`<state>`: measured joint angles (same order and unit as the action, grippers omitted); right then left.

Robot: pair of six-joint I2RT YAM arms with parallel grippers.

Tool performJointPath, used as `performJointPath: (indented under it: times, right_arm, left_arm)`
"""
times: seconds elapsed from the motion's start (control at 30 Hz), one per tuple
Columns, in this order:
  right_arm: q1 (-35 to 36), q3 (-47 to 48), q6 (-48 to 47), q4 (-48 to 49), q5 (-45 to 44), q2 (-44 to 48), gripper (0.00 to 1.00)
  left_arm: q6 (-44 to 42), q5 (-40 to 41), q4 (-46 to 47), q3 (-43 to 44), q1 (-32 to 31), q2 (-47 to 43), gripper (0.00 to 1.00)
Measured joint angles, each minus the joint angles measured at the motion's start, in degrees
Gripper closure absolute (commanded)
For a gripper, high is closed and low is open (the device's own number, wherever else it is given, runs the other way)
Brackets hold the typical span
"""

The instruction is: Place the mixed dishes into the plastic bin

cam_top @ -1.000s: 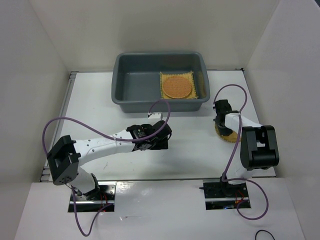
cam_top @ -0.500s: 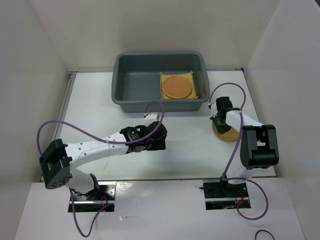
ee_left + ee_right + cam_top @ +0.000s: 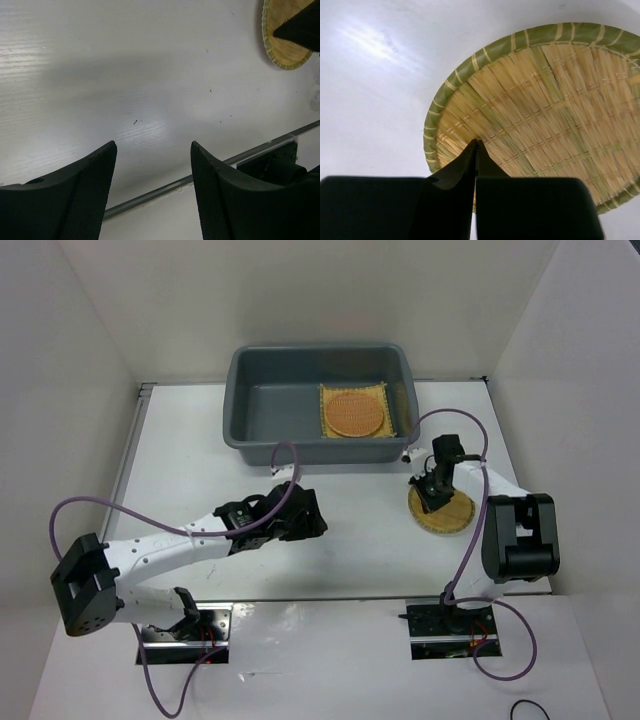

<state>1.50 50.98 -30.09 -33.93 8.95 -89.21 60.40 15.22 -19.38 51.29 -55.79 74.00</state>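
The grey bin (image 3: pixel 238 400) sits at the far side of the white counter (image 3: pixel 180 460), roughly in the middle. Two of the woven pieces are inside it, at its right end: the square yellow mat (image 3: pixel 392 412) lies flat on the floor of the bin, and the orange-brown disc (image 3: pixel 354 413) rests on top of it, about centred. The third piece, the pale yellow disc (image 3: pixel 445 515), is out on the counter, near the bin's right front corner but apart from it.

The right tool (image 3: pixel 432 497) is over that pale disc, on the side nearer the bin. From its own camera the two fingers (image 3: pixel 455 170) are pressed together to a single point, clenched with nothing visibly between them, and the point sits over the weave just inside the disc's green-bound edge. Whether the tips actually touch the weave I cannot tell.

The left tool (image 3: pixel 305 520) hangs over bare counter in front of the bin, well left of the pale disc. Its fingers (image 3: pixel 90 190) are spread wide, released, with only white counter showing between them
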Motion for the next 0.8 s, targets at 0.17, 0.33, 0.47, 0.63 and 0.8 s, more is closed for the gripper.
performJointPath:
  times: [0.17, 0.33, 0.47, 0.63, 0.8]
  right_arm:
    - [0.0, 0.0, 1.3, -1.7, 0.5, 1.3, 1.0]
    - [0.0, 0.0, 5.7, -1.0, -5.8, 2.6, 1.0]
    - [0.0, 0.0, 7.4, 0.2, -10.3, 4.7, 1.0]
    - [0.0, 0.0, 9.2, 1.7, -16.1, 3.1, 1.0]
    - [0.0, -0.1, 9.7, 1.8, -18.9, -1.5, 1.0]
  left_arm:
    - [0.0, -3.5, 2.4, -2.0, 3.0, -0.5, 0.33]
    - [0.0, -5.0, 4.0, -2.0, 3.0, -0.3, 0.33]
    - [0.0, -5.3, 4.4, -2.0, 3.0, -0.1, 0.33]
    - [0.0, -5.5, 4.4, -2.0, 3.0, -0.1, 0.33]
    - [0.0, -6.0, 4.4, -2.0, 3.0, 0.0, 0.34]
